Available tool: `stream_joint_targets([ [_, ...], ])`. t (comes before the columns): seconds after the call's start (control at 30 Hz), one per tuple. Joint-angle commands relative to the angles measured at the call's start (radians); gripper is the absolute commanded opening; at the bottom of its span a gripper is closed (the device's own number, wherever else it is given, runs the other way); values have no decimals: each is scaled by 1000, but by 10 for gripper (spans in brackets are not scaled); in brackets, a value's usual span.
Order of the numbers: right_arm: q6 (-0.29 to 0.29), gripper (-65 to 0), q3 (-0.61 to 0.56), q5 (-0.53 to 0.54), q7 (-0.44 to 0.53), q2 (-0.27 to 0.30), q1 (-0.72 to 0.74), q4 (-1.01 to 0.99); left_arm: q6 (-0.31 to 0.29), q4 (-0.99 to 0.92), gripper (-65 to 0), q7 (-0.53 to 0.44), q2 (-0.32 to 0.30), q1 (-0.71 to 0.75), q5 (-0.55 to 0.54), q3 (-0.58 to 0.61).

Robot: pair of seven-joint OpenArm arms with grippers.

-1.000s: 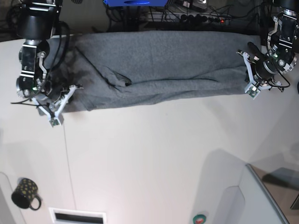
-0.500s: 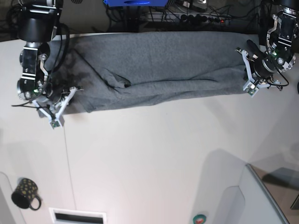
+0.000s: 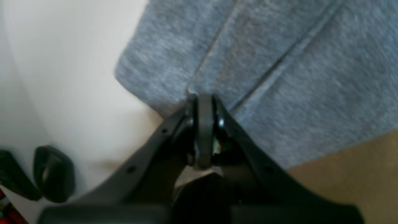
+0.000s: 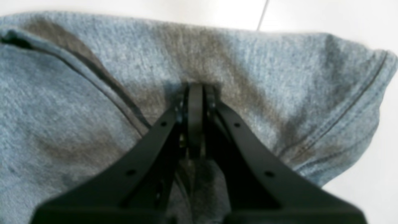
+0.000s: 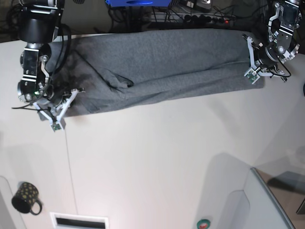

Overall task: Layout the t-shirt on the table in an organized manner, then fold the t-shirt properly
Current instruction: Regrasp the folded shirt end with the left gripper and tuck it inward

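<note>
**Left end of the shirt drawn back**

Over the last second the left claw, clamped on the t-shirt, has pulled its end toward the far tabletop edge, tautening it. The right claw grips the opposite end. The grey cloth lies stretched in a long creased band, not yet laid out.

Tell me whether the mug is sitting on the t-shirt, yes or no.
No: in the base view the mug stands on the bare table near the bottom left corner, well apart from the t-shirt.
</note>
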Motion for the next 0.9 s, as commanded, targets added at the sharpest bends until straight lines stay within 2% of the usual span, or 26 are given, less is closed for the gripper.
stream_joint_targets([
  [0.0, -18, -639, 2, -33, -49, 2, -2, -6, 8, 12, -650, -3, -24, -1, 9, -15],
  [0.2, -18, -638, 2, -33, -49, 2, -4, -6, 8, 64, -637, -3, -27, 22, 15, -15],
  [0.33, -18, -638, 2, -33, -50, 2, -4, -7, 8, 115, -423, -3, -27, 45, 16, -20],
  [0.47, -18, -638, 2, -33, -56, 2, -4, -7, 8, 158, -183, -3, -25, 96, 10, -95],
  [0.57, -18, -638, 2, -33, -73, 2, -4, -1, 6, 189, -99, -3, -21, 126, 9, -150],
  [0.63, -18, -638, 2, -33, -76, 2, -1, -1, 6, 209, -110, -3, -18, 159, -2, -182],
  [0.73, -18, -638, 2, -33, -76, 2, -1, 0, 6, 252, -191, -3, 4, 206, -135, -232],
  [0.8, -18, -638, 2, -33, -76, 2, -1, 0, 6, 252, -304, -3, 22, 237, -255, -264],
  [0.87, -18, -638, 2, -33, -76, 2, -2, 0, 6, 238, -484, -4, 41, 251, -338, -270],
])
